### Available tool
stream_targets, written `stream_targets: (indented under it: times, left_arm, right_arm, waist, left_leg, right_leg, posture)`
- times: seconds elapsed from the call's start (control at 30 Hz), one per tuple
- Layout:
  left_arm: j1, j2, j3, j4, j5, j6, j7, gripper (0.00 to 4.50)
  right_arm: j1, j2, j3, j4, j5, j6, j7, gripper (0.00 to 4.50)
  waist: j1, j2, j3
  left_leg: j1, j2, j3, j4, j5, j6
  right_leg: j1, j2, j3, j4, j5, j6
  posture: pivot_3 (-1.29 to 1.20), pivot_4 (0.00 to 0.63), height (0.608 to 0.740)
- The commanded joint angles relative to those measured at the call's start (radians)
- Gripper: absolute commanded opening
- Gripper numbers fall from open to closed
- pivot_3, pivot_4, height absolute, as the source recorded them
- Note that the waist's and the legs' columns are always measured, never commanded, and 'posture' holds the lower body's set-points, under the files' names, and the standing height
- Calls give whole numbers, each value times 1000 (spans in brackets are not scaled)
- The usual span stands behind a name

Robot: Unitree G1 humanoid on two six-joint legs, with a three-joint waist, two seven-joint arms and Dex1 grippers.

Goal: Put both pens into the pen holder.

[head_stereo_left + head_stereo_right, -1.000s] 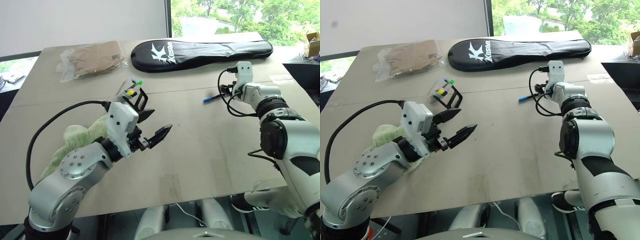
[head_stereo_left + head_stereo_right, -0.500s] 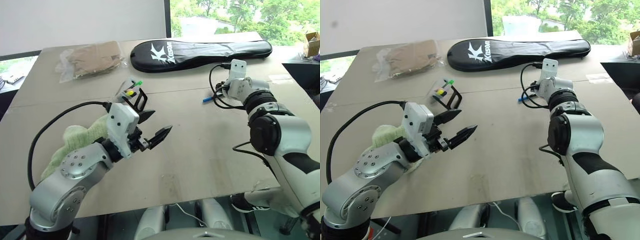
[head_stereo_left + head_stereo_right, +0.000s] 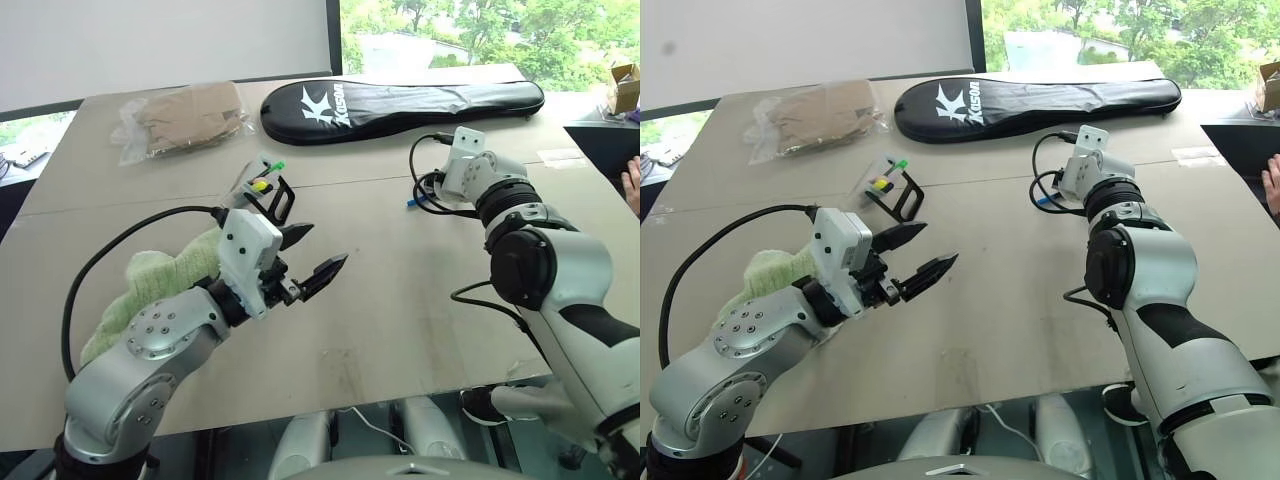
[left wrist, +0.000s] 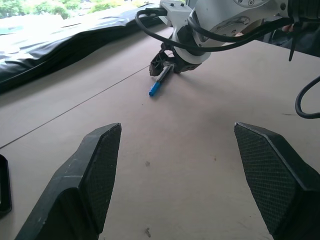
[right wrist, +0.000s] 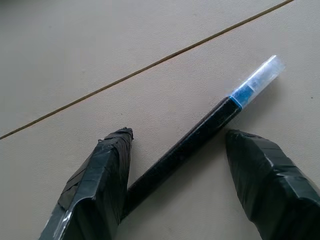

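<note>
the right gripper (image 5: 175, 150) is lowered to the table (image 3: 400, 300) with its two black fingers (image 5: 100, 180) spread apart on either side of a dark pen with a blue and clear end (image 5: 200, 132). the pen is seen lying flat on the table between the fingers, slanted across the gap; one finger appears to be just beside or touching the dark end of the barrel, though contact cannot be confirmed. nothing is gripped yet.

the left gripper (image 3: 305, 255) is held above the table near the front, its fingers (image 4: 95, 170) released and wide apart, with nothing between them. in its wrist view the blue-ended pen (image 4: 159, 82) is seen ahead, under the right gripper.

the pen holder (image 3: 265, 190), a small cup with a black frame, is found on the table just behind the left gripper, with green- and yellow-tipped markers (image 3: 268, 175) sticking out of it. it is well apart from the pen.

a long black racket bag (image 3: 400, 100) is laid along the far side of the table, a clear plastic bag with brown contents (image 3: 185, 118) at the far left, and a light green cloth (image 3: 150, 285) beside the left arm. a person's hand (image 3: 631, 185) is seen at the right edge.
</note>
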Motion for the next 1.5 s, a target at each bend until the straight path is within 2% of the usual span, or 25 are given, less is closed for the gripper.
stream_targets:
  times: [0.03, 0.07, 0.23, 0.5, 0.67, 0.93, 0.97, 1.0, 1.17, 1.27, 1.5]
  left_arm:
    - [-3, -5, 2, -9, 12, -25, -3, 3730]
    - [-4, -6, 2, -7, 15, -28, -6, 3730]
    - [3, -5, 17, -1, 19, -37, -8, 3730]
    - [-11, -28, 28, 9, -2, -25, 16, 3730]
    - [-38, -44, 17, 52, -2, -34, 8, 3730]
    - [-55, -56, -4, 90, 18, -50, -17, 3730]
    - [-54, -56, -3, 91, 19, -52, -19, 3730]
    - [-53, -56, -2, 92, 20, -52, -20, 3730]
    - [-44, -56, 0, 89, 22, -56, -21, 3730]
    - [-36, -57, 0, 85, 25, -59, -21, 3730]
    - [-27, -68, -1, 81, 35, -64, -17, 3730]
  right_arm:
    - [-2, 13, 31, -28, -21, -24, 20, 2627]
    - [9, 15, 41, -26, -31, -27, 25, 2395]
    - [37, 19, 107, -25, -82, -8, 83, 59]
    - [69, -18, 277, -78, -185, 57, 342, 59]
    - [85, -56, 256, -122, -142, 136, 441, 59]
    - [58, -50, 133, -122, -29, 189, 448, 59]
    - [56, -46, 105, -116, -9, 182, 421, 606]
    - [54, -41, 83, -110, 6, 174, 394, 911]
    - [42, -8, 24, -84, 31, 123, 224, 3021]
    - [35, 26, 74, -66, -29, 86, 105, 3021]
    - [53, 99, 109, -34, -80, 43, -55, 3021]
  waist:
    - [-2, 0, 0]
    - [-4, 0, 0]
    - [-11, 0, -1]
    - [-11, 0, -2]
    - [-8, 0, -2]
    - [-18, 0, -2]
    - [-19, 0, -2]
    - [-20, 0, -2]
    - [-18, 0, -2]
    - [-17, 0, -2]
    - [-6, -1, -3]
  left_leg:
    - [0, 0, 0, 0, 0, 0]
    - [0, 0, 0, 0, 0, 0]
    - [1, 0, 0, 0, 0, 0]
    - [1, 0, -1, 0, 0, 0]
    - [1, 0, -2, 0, 0, 0]
    - [1, 0, -1, 0, 0, 0]
    - [1, 0, 0, 0, 0, 0]
    - [2, 0, 0, 0, 0, 0]
    - [2, 0, 0, 0, 0, 0]
    - [2, 0, 0, 0, 0, 0]
    - [2, 0, -1, 1, 0, 0]
  right_leg:
    - [0, 0, 0, 0, 0, 0]
    - [0, 0, 0, 0, 0, 0]
    - [1, 0, 0, 0, 0, 0]
    - [1, 0, 0, 0, 0, 0]
    - [1, 0, 0, 0, 0, 0]
    - [1, 0, 0, 1, 0, 0]
    - [1, 0, 0, 1, 0, 0]
    - [1, 0, 0, 1, 0, 0]
    - [1, 0, 1, 1, 0, 0]
    - [1, 0, 1, 1, 0, 0]
    - [1, 0, 0, 1, 0, 0]
  posture:
    - [0, 150, 740]
    - [0, 150, 740]
    - [0, 150, 740]
    - [0, 150, 740]
    - [0, 150, 740]
    - [0, 150, 740]
    - [0, 150, 740]
    - [0, 150, 740]
    - [0, 150, 740]
    - [0, 150, 740]
    - [0, 150, 740]
